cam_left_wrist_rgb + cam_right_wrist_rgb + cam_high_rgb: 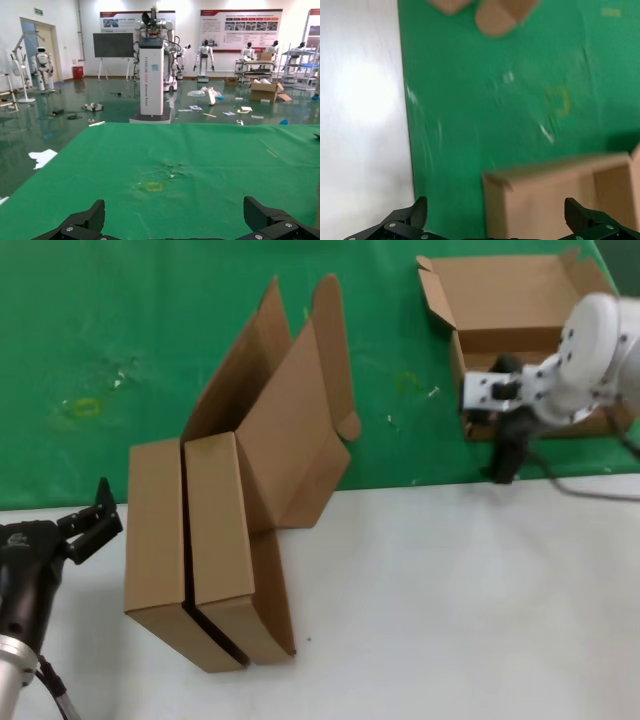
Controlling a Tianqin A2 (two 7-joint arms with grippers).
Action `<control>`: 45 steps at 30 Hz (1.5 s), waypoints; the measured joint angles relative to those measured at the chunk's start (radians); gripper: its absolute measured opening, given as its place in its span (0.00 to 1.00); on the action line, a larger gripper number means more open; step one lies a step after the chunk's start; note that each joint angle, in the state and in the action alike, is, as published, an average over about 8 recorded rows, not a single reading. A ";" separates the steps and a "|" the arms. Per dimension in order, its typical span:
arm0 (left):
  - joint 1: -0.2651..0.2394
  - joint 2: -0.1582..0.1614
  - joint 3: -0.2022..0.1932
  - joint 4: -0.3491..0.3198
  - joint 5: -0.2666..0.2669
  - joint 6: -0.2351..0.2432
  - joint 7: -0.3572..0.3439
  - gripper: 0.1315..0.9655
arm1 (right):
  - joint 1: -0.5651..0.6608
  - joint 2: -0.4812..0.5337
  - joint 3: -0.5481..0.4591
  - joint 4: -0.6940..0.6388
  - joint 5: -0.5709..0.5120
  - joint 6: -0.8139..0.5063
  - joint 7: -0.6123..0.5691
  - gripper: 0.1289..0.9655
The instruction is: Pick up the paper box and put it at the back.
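Note:
The paper box (510, 300) is a shallow brown cardboard mailer. It lies on the green cloth (120, 340) at the back right with its lid open. My right gripper (508, 455) is open just in front of the box's near left corner, by the cloth's front edge. In the right wrist view its fingers (417, 212) stand wide apart, and the box's wall (555, 195) shows beyond them, not gripped. My left gripper (95, 520) is open and empty at the front left, over the white tabletop (450, 590). Its wrist view shows bare cloth (165, 165) and the hall beyond.
Two alike brown cardboard boxes (160, 540) (222, 540) stand side by side in the middle, across the cloth's front edge. Their open lids (290, 410) rise toward the back. A cable (590, 485) trails from the right arm. Faint yellow stains (85, 405) mark the cloth.

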 joint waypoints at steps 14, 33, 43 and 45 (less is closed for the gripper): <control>0.005 -0.015 0.015 -0.009 0.005 -0.003 0.000 1.00 | -0.278 0.026 0.161 0.286 0.167 0.146 0.012 1.00; 0.013 -0.036 0.037 -0.021 0.012 -0.008 0.000 1.00 | -0.663 0.062 0.383 0.682 0.397 0.349 0.027 1.00; 0.017 -0.046 0.048 -0.027 0.016 -0.011 0.000 1.00 | -0.865 0.080 0.500 0.891 0.518 0.455 0.036 1.00; 0.018 -0.049 0.050 -0.029 0.017 -0.011 0.000 1.00 | -0.905 0.084 0.523 0.932 0.542 0.476 0.037 1.00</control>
